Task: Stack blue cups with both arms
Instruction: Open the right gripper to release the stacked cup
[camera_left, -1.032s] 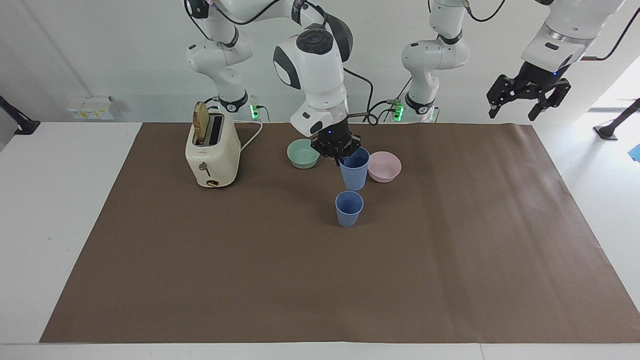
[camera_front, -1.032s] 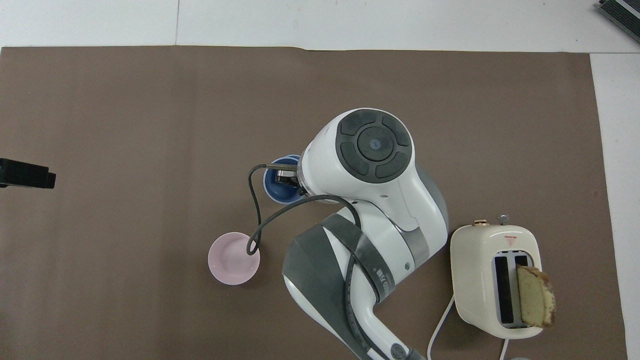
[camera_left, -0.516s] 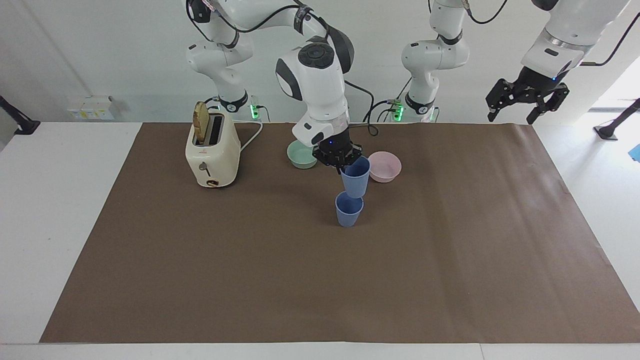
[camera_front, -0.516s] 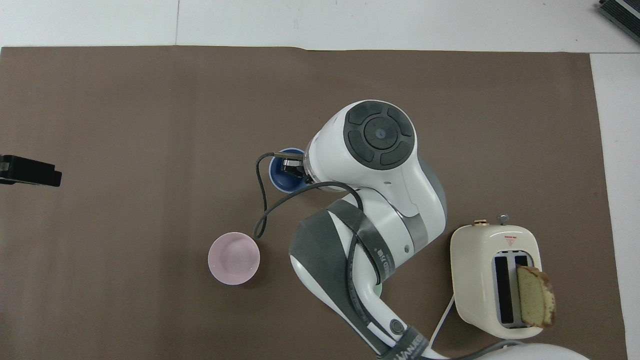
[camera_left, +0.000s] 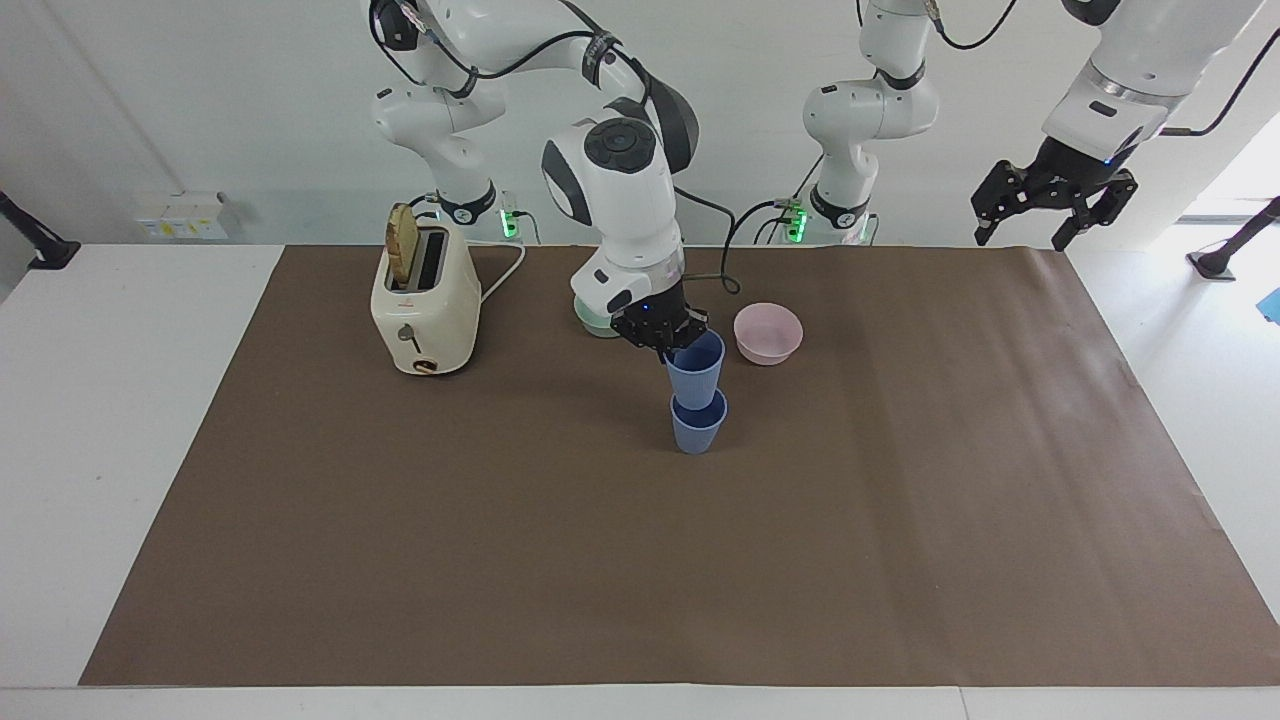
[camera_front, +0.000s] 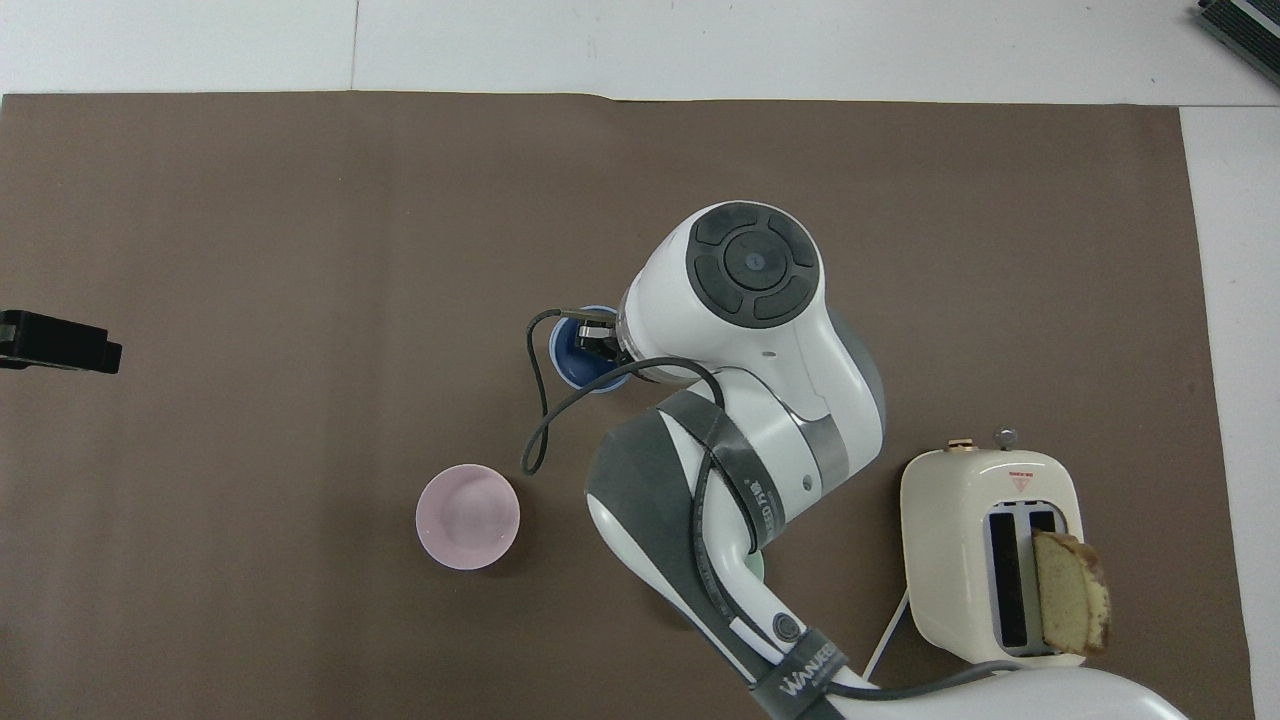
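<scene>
My right gripper (camera_left: 672, 340) is shut on the rim of a blue cup (camera_left: 697, 368) and holds it upright. The cup's base sits in the mouth of the second blue cup (camera_left: 698, 428), which stands on the brown mat near the middle of the table. In the overhead view the right arm covers most of both cups and only part of a blue rim (camera_front: 578, 352) shows. My left gripper (camera_left: 1052, 205) is open and empty, and waits high over the mat's corner at the left arm's end; its tip also shows in the overhead view (camera_front: 55, 342).
A pink bowl (camera_left: 768, 333) stands beside the cups, nearer to the robots. A mint-green bowl (camera_left: 590, 322) is mostly hidden by the right arm. A cream toaster (camera_left: 425, 300) with a bread slice stands toward the right arm's end.
My right gripper has come down with the held cup and moved it over the standing cup, so its base now sits in that cup's mouth. The left gripper has stayed at about the same height.
</scene>
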